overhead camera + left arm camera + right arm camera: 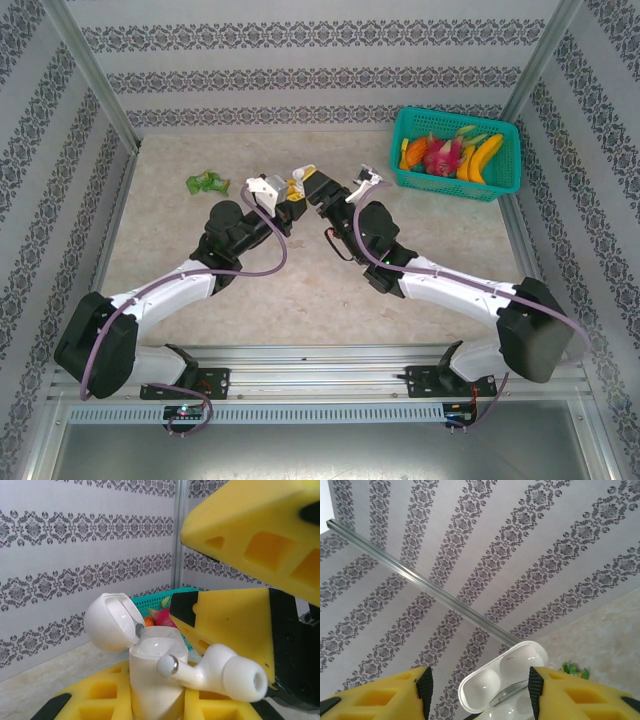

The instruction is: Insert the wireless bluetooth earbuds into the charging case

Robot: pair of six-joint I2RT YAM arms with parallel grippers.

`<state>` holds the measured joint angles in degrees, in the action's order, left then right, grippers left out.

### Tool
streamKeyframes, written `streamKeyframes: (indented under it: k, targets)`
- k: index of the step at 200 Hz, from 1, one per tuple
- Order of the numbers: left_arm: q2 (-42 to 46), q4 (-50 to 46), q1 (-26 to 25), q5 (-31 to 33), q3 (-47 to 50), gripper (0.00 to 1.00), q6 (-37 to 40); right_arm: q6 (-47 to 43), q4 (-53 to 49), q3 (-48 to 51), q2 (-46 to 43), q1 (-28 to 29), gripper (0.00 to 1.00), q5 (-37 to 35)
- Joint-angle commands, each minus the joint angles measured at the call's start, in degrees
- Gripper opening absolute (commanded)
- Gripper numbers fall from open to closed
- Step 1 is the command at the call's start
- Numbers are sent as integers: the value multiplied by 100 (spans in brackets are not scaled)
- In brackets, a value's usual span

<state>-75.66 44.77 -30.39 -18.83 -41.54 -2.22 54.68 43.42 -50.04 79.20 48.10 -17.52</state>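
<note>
My left gripper (pixel 288 196) is shut on a white charging case (pixel 150 680), held upright above the table with its lid (pixel 107 622) swung open. A white earbud (pixel 215 672) lies across the front of the case. Its stem tip touches the case wall and its body rests on the left gripper's right finger, outside the case. The right gripper (pixel 480 687) hovers just over the case, open, with nothing between its yellow fingers (pixel 235 620). Through that gap I see the inside of the case lid (pixel 500 680). In the top view the case (pixel 297 181) sits where both grippers meet.
A teal basket (pixel 505 185) of toy fruit stands at the back right. A small green object (pixel 207 182) lies on the table at the back left. Patterned walls close in the table on three sides.
</note>
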Motion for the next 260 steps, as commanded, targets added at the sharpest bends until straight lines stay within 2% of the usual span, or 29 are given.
streamKeyframes:
  k: [1, 30, 58, 77, 113, 171, 260]
  targets:
    - [202, 620, -90, -222, 165, 0, -30, -206, -446, 79, -352, -87, 56, 55]
    - [234, 685, -90, -273, 393, 0, 20, -268, -1212, 91, -720, -133, 57, 167]
    - [235, 750, -90, -350, 557, 0, 30, -468, -2361, 117, -1124, -139, 57, 377]
    - [236, 739, -96, -420, 615, 0, 30, -827, -3168, 134, -1355, -139, 58, 676]
    - [228, 678, -90, -621, 675, 0, 1, -1532, -3956, 419, -1778, -130, 59, 1419]
    - [271, 569, -90, -743, 835, 0, -100, -1500, -3983, 707, -1964, -79, 59, 1511]
    - [258, 440, -91, -780, 864, 0, -139, -1723, -3881, -10, -1351, 190, 58, 1533]
